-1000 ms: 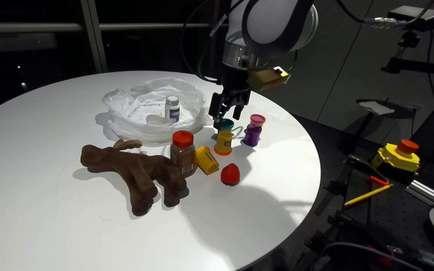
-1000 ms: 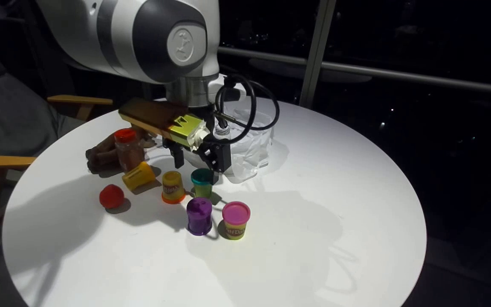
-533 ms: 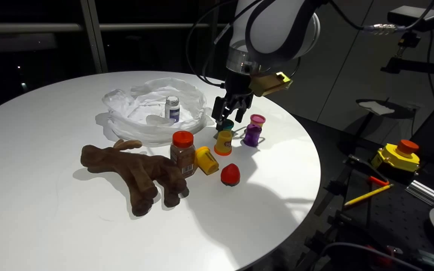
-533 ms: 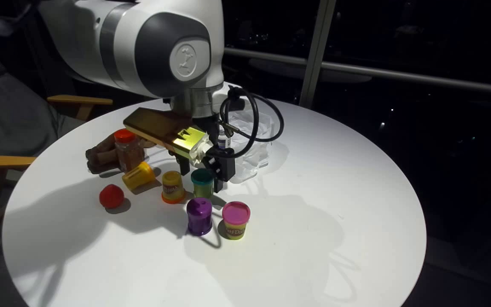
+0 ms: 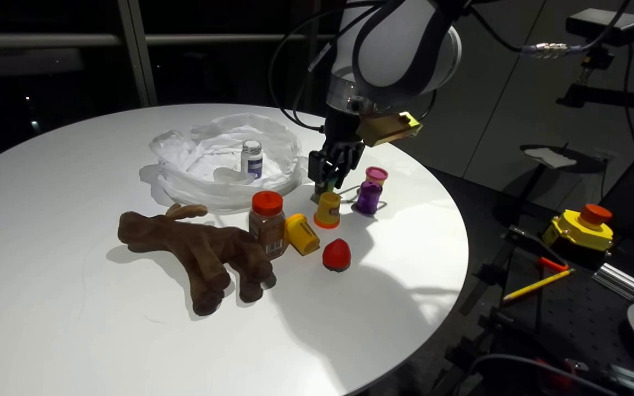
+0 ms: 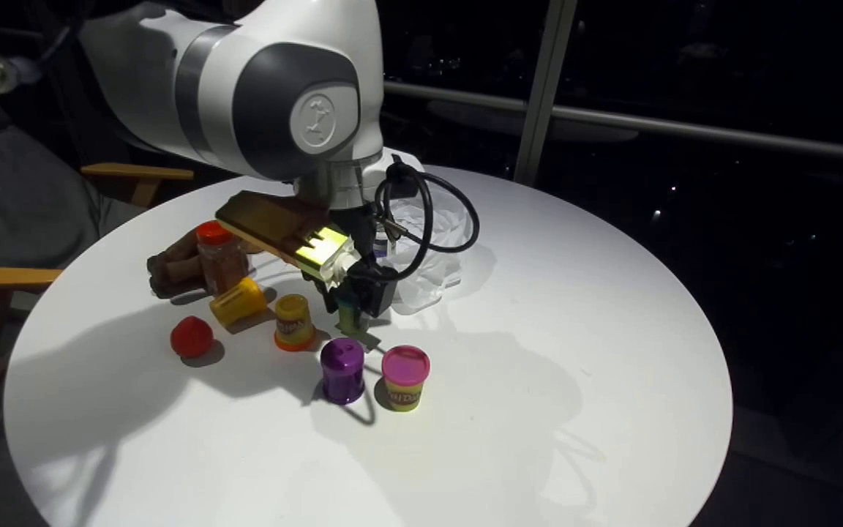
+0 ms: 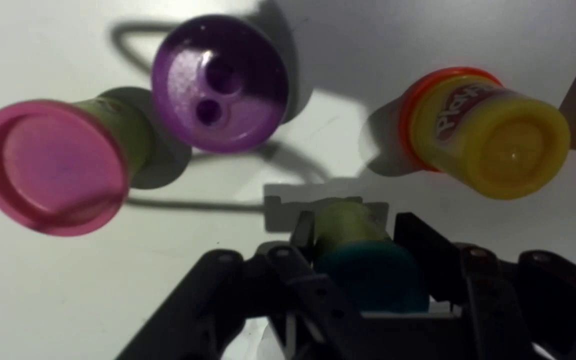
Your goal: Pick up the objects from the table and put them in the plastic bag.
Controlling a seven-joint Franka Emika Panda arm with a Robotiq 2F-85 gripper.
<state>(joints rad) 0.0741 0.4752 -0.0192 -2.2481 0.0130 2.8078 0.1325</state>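
Gripper (image 7: 354, 230) points down with the green tub (image 7: 368, 272) pinched between its fingers, which appear to reach past the lid to the body, likely for a surer hold. This posture also seems meant to spare the upturned tub (image 5: 328, 210) and purple tub (image 6: 342, 372) close by. Whether the pinched tub's base rests on the tabletop (image 6: 634, 344) is hard to tell. Near it the bag (image 5: 212, 192) lies with its mouth spread upward and a white bottle (image 5: 252, 160) inside, presumably so that things can be let go from overhead. The pink tub (image 6: 405, 373), red ball (image 5: 337, 254), jar (image 5: 267, 228), plush (image 5: 193, 239) and a tipped tub (image 5: 302, 235) beside the jar lie outside it; the plush's limbs crowd the jar, which may make lifting either one alone awkward.
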